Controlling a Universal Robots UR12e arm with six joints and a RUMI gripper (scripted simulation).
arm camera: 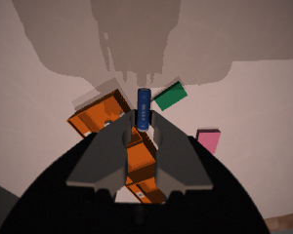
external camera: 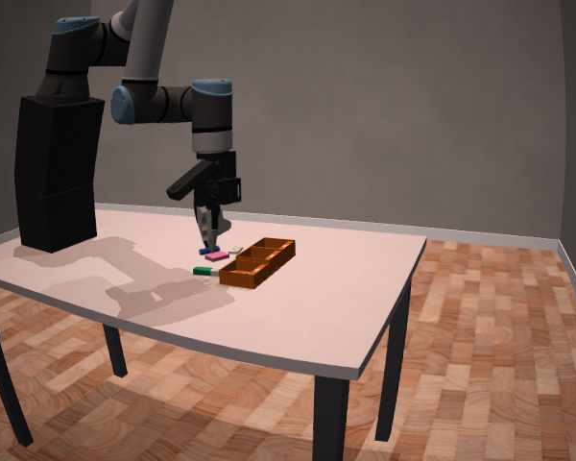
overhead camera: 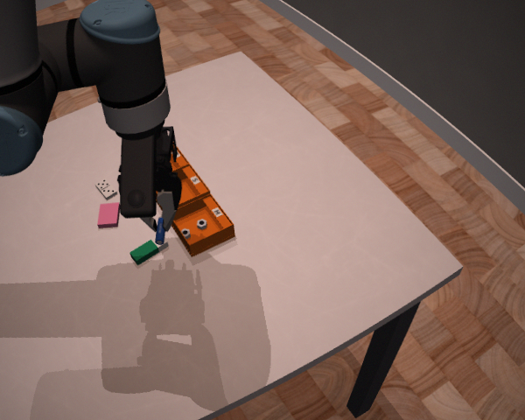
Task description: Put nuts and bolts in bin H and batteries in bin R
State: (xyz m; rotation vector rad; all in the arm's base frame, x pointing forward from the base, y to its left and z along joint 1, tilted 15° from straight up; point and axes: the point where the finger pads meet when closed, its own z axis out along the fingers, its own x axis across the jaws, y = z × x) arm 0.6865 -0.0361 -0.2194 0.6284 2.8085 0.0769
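Observation:
My gripper [overhead camera: 158, 224] [external camera: 209, 241] [arm camera: 144, 111] is shut on a blue battery [overhead camera: 159, 235] [external camera: 208, 250] [arm camera: 144, 107], which sticks out past the fingertips. It hangs low over the table, just left of the orange row of bins [overhead camera: 211, 241] [external camera: 236, 280] [arm camera: 88, 118]. The near end bin is marked H and holds two nuts [overhead camera: 201, 223] [overhead camera: 185, 233]. The middle bin is marked S. The far bin is mostly hidden behind my arm, so I cannot read its mark.
A green block with a grey end [overhead camera: 143, 251] [external camera: 202, 271] [arm camera: 170, 96] lies by the H bin's corner. A pink block [overhead camera: 108, 213] [external camera: 216, 255] [arm camera: 208, 140] and a white domino [overhead camera: 106, 188] [external camera: 235, 249] lie to the left of the bins.

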